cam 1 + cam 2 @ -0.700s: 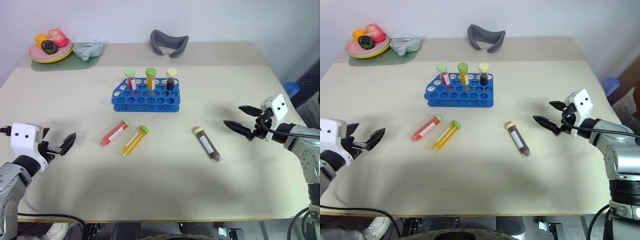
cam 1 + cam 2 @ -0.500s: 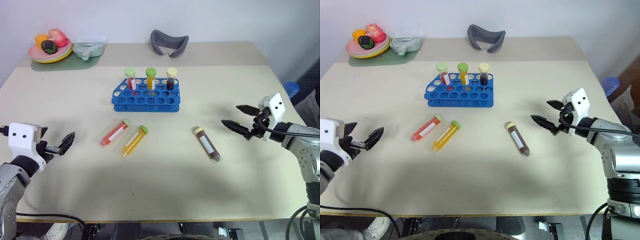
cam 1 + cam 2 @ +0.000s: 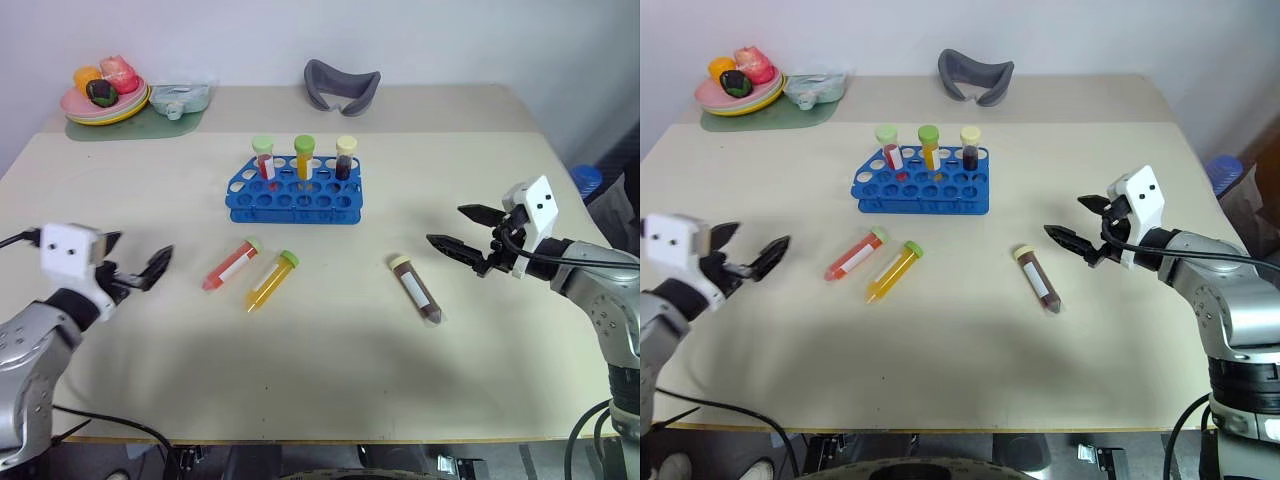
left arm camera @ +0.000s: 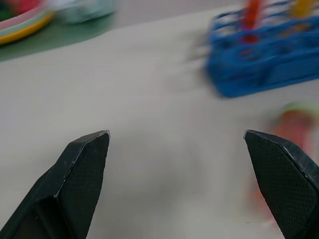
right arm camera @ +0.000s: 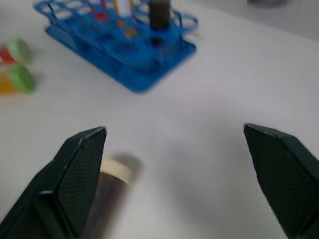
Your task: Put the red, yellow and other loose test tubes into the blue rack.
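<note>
3 loose tubes lie flat on the table (image 3: 330, 370) in front of the blue rack (image 3: 293, 196): red tube (image 3: 231, 264) and yellow tube (image 3: 271, 281) side by side, brown tube (image 3: 414, 288) off to the right. Left gripper (image 3: 138, 268) hovers near the red tube, fingers spread apart, empty. Right gripper (image 3: 466, 232) hovers just right of the brown tube, fingers wide, empty.
</note>
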Tool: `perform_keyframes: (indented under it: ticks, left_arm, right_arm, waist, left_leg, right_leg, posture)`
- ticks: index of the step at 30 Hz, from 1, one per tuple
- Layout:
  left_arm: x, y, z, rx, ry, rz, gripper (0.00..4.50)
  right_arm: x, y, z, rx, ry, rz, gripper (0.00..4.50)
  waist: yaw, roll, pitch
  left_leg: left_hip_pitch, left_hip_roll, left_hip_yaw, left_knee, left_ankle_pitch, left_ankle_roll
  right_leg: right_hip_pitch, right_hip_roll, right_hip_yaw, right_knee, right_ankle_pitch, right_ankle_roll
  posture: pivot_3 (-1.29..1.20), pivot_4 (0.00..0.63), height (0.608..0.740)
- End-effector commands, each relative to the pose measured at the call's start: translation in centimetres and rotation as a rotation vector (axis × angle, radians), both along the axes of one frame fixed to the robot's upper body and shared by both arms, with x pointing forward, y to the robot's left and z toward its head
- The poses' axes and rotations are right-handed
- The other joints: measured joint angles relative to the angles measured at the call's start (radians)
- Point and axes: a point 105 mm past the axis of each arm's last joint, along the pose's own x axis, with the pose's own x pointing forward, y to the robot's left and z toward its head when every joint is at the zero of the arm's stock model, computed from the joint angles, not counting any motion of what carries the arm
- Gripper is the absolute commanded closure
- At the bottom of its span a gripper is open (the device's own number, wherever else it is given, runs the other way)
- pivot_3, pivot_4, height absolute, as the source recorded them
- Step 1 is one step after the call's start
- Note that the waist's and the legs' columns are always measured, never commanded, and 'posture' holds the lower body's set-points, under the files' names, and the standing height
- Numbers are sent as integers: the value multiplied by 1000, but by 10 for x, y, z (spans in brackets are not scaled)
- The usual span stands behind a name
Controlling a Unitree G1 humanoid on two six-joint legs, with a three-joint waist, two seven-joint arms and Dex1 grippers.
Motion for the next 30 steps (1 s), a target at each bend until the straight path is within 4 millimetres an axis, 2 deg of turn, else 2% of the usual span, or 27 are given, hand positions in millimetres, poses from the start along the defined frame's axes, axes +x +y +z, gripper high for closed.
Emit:
perform_keyframes:
  ticks: [1, 4, 6, 11, 16, 23, 26, 30]
  left_arm:
    - [5, -48, 6, 17, -18, -263, 80]
    - [2, -76, -2, 55, 8, -430, 80]
    - [-1, -94, -8, 88, 18, -535, 80]
    - [-4, -118, -13, 66, 11, -659, 80]
    - [-18, -141, -22, 95, 19, -801, 80]
    - [-42, -160, -33, 136, 22, -917, 80]
    - [-45, -165, -36, 135, 19, -920, 80]
    - [-45, -170, -37, 132, 15, -917, 80]
  right_arm:
    - [-21, 18, 17, -24, 25, -2, 0]
    - [-33, 32, 9, -71, 133, -5, 0]
    - [-32, 34, -2, -102, 247, -77, 0]
    - [-22, 33, -17, -188, 288, -232, 0]
    - [-20, 41, -31, -211, 353, -259, 0]
    - [-21, 56, -36, -229, 484, -248, 0]
    - [-25, 57, -43, -240, 583, -303, 0]
    - [-20, 55, -52, -290, 625, -337, 0]
  waist:
    - [1, 0, 0]
    - [-7, 0, 0]
    - [-8, 0, 0]
    - [2, 0, 0]
    - [-2, 0, 0]
    - [-5, 1, 0]
    - [-4, 1, 0]
    - [-6, 1, 0]
  left_leg:
    - [0, 0, 0, 0, 0, 0]
    - [0, 0, 0, 0, 0, 0]
    - [0, 0, 0, 0, 0, 0]
    - [0, 0, 0, 0, 0, 0]
    - [-6, 0, 0, 1, 0, 0]
    - [-6, 1, 0, 2, 0, 1]
    - [-8, 0, -1, 3, 0, 1]
    - [-10, 0, -1, 4, 0, 1]
  right_leg:
    - [0, 0, 0, 0, 0, 0]
    - [0, 0, 0, 0, 0, 0]
    - [-1, 1, 0, 1, 0, 0]
    - [-1, 1, 0, 2, 0, -1]
    - [-6, 0, 0, 1, 0, 0]
    - [-7, 1, 0, 5, 0, -1]
    - [-8, 0, 0, 4, 0, -1]
    - [-9, 1, 0, 5, 0, -1]
  posture:
    - [0, 150, 740]
    - [0, 150, 740]
    - [0, 150, 740]
    - [0, 150, 740]
    - [0, 150, 740]
    - [0, 150, 740]
    - [0, 150, 740]
    - [0, 150, 740]
